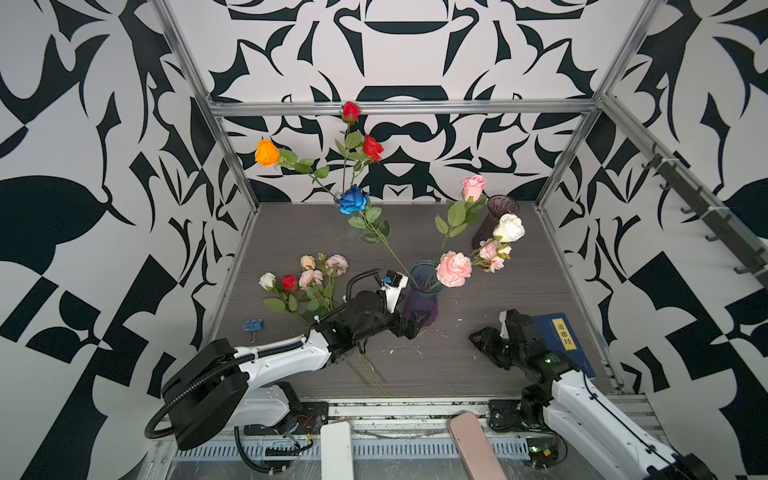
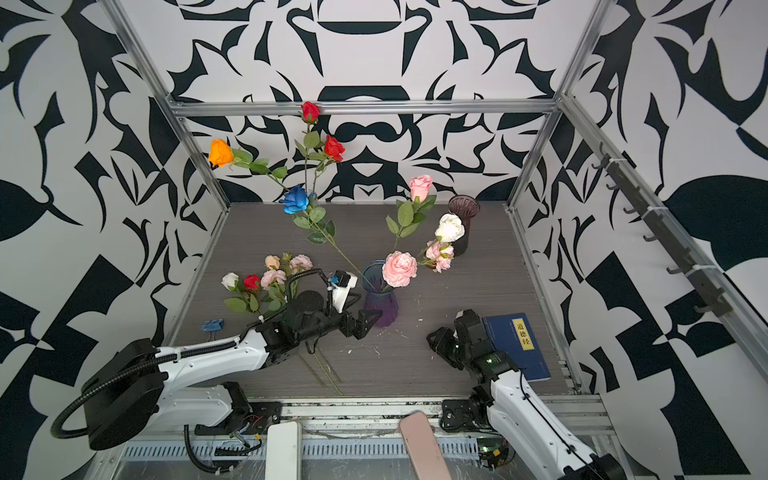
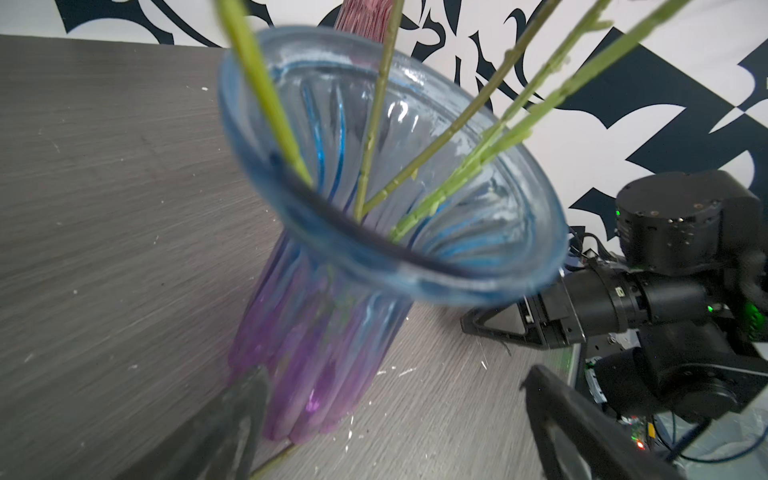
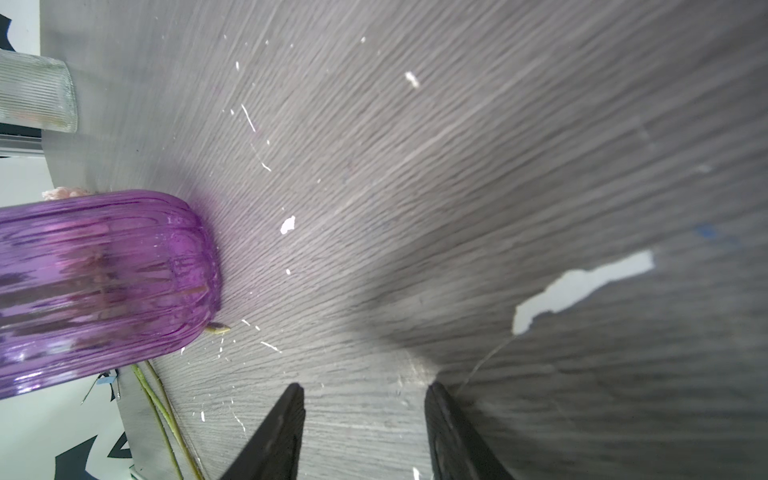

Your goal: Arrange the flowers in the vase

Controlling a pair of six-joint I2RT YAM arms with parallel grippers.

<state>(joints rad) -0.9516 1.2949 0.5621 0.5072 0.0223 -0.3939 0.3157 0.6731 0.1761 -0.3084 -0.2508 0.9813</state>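
The blue-and-purple glass vase (image 1: 422, 305) (image 2: 380, 309) (image 3: 316, 340) (image 4: 95, 286) stands mid-table. It holds several flowers: a blue rose (image 1: 353, 199), a pink rose (image 1: 473, 187), a white rose (image 1: 509, 227) and a pink ruffled bloom (image 1: 454, 268). More flowers (image 1: 307, 278) (image 2: 270, 276) lie in a bunch at the left, their stems running under my left arm. My left gripper (image 1: 409, 324) (image 2: 361, 322) (image 3: 395, 370) is open wide beside the vase, which sits by one finger. My right gripper (image 1: 482, 338) (image 2: 438, 338) (image 4: 365, 388) hangs open over bare table, holding nothing.
A clear vase (image 1: 347, 232) at the back holds an orange rose (image 1: 267, 152) and two red ones. A dark vase (image 1: 496, 224) stands back right. A blue book (image 1: 559, 345) lies under my right arm, and a blue binder clip (image 1: 253, 325) front left.
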